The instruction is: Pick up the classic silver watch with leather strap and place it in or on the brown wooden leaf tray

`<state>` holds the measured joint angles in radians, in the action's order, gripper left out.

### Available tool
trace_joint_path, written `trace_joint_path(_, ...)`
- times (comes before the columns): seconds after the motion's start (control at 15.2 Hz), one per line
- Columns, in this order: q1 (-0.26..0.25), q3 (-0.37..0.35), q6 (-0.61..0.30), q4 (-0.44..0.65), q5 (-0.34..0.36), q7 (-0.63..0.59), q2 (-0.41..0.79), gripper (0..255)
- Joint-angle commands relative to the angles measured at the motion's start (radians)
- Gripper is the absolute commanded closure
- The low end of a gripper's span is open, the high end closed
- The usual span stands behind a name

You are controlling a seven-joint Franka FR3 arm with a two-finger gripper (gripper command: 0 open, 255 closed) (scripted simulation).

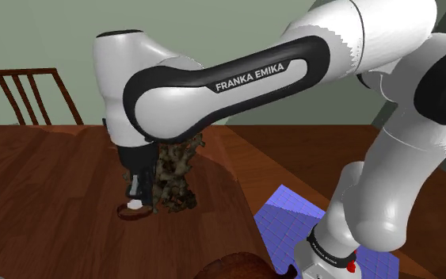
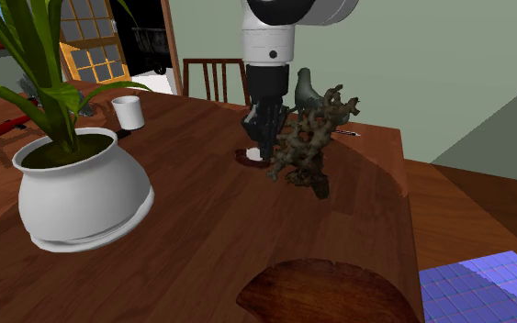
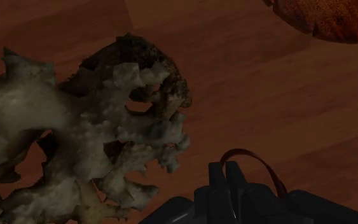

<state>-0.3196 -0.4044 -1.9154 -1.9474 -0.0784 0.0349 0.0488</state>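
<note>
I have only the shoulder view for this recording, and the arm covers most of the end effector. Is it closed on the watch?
Observer: In the wrist view, the end effector has its fingers nearly together, and the strap of the watch arcs out from them. It looks clasped.
Reviewer: Is anything behind the gnarled wood?
Observer: Yes. The second exterior view shows a dark bird figurine standing just beyond the wood.
Reviewer: What else is on that table?
Observer: A white pot with a green plant sits on the table at the second exterior view's left.
</note>
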Motion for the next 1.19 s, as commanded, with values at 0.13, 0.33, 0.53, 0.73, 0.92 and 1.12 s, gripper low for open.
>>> trace_joint_path(0.13,-0.01,-0.01,-0.019,-0.162,-0.068,0.011,-0.155,255)
trace_joint_path(0.33,-0.029,-0.014,-0.02,-0.273,-0.12,0.017,-0.272,255)
trace_joint_path(0.53,-0.058,-0.016,-0.009,-0.373,-0.171,0.019,-0.39,255)
trace_joint_path(0.73,-0.094,-0.018,0.013,-0.463,-0.219,0.013,-0.508,255)
trace_joint_path(0.92,-0.137,-0.02,0.046,-0.545,-0.263,-0.002,-0.626,255)
trace_joint_path(1.12,-0.186,-0.024,0.089,-0.616,-0.305,-0.026,-0.745,255)
